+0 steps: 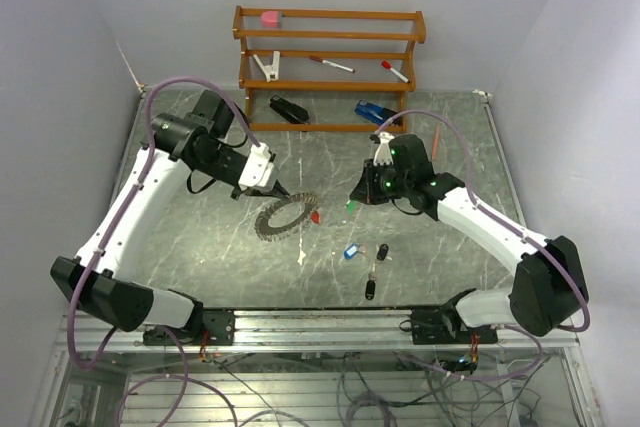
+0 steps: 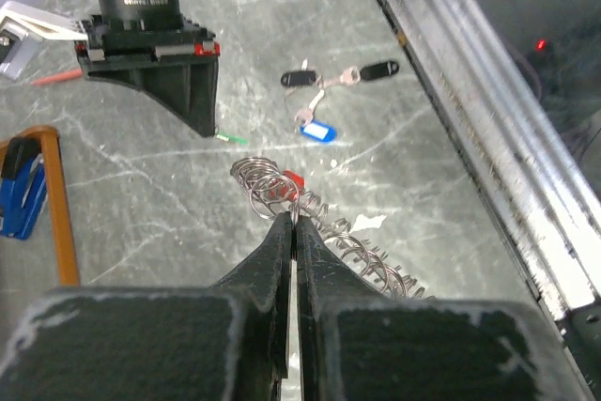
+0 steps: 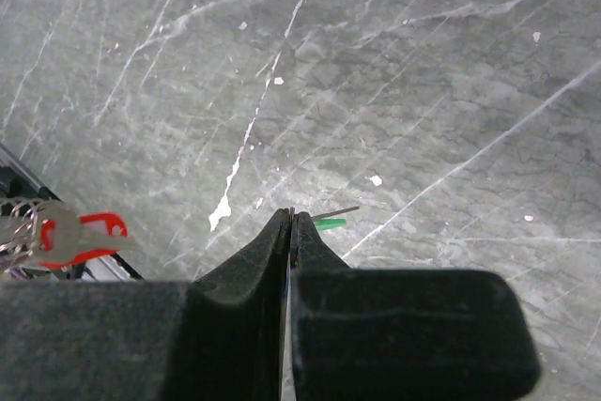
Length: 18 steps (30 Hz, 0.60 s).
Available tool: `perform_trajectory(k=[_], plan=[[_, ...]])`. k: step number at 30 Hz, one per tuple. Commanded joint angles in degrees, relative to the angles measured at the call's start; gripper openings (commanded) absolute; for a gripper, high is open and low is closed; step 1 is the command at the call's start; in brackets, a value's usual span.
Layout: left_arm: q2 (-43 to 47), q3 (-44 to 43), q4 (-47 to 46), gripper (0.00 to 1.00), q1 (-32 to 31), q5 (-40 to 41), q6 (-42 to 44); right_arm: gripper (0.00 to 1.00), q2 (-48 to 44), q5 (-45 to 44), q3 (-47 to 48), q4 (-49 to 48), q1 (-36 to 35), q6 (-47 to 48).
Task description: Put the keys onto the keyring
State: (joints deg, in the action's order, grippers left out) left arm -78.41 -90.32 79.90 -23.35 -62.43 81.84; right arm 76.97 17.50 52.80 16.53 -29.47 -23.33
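The keyring [image 1: 285, 215], a large silvery toothed ring with a red tag [image 1: 315, 216], is held up above mid-table. My left gripper [image 1: 279, 190] is shut on its rim; in the left wrist view the tips [image 2: 293, 217] pinch the ring's wire [image 2: 362, 253] beside the tag [image 2: 289, 180]. My right gripper [image 1: 356, 195] is shut, with the green key [image 1: 350, 206] at its tips, just right of the ring. In the right wrist view the green head [image 3: 331, 223] sticks out beside the tips [image 3: 289, 216]. A blue key [image 1: 350, 251] and two black keys [image 1: 383, 252] [image 1: 370, 289] lie nearer the front.
A wooden rack [image 1: 330, 67] at the back holds red-capped markers, a white clip and a pink item. A black stapler [image 1: 289, 109] and a blue one [image 1: 375, 112] lie at its foot. An orange pencil [image 1: 437, 137] lies at the right. A metal rail [image 1: 320, 325] runs along the near edge.
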Motion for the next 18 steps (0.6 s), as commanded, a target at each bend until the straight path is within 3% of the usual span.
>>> perform_trajectory(k=[1,5,18], plan=[[-0.7,-0.6,3.4,0.07,-0.2,6.1,11.2,0.0,0.4,1.5,-2.0,-1.2,-0.2,0.5],[-1.2,-1.5,5.6,0.07,-0.5,8.7,17.0,0.0,0.7,0.5,-1.9,-0.9,-0.3,1.1],[-2.1,-3.6,5.6,0.07,-3.6,13.1,18.4,0.0,12.2,-2.3,3.1,2.1,-4.3,3.5]])
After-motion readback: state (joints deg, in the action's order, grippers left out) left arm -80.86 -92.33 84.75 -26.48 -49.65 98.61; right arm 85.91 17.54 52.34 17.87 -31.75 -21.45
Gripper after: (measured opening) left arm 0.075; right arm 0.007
